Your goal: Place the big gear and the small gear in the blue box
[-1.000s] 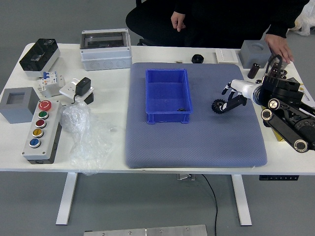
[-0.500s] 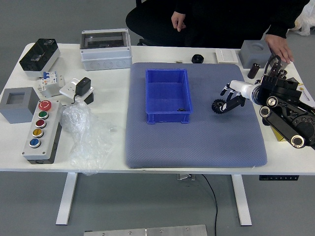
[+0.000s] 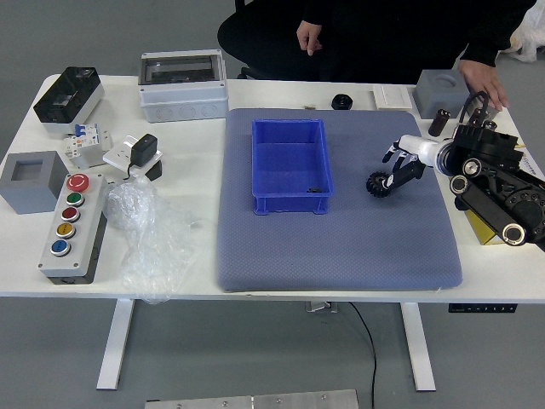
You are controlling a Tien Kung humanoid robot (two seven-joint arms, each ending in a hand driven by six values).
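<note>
So, the job looked to be at the pickup step for a gear; the black toothed gear (image 3: 378, 184) lay on the blue mat (image 3: 341, 256), right of the blue box (image 3: 288, 204), with the right hand (image 3: 425, 153) right at it, fingers apart and no grip on it that I could see; no clue from size whether it was the big one. A small dark piece (image 3: 314, 190) sat in the box's near right corner, maybe the other gear, too tiny to tell. Next move called for closing on the gear, then lifting clear of the box's side wall, imo the main obstacle; a black round cap (image 3: 342, 101) sat at the mat's far edge, off that path; one person's hand (image 3: 485, 82) rested by the grey block (image 3: 441, 92), the other (image 3: 308, 37) was back off the table.
</note>
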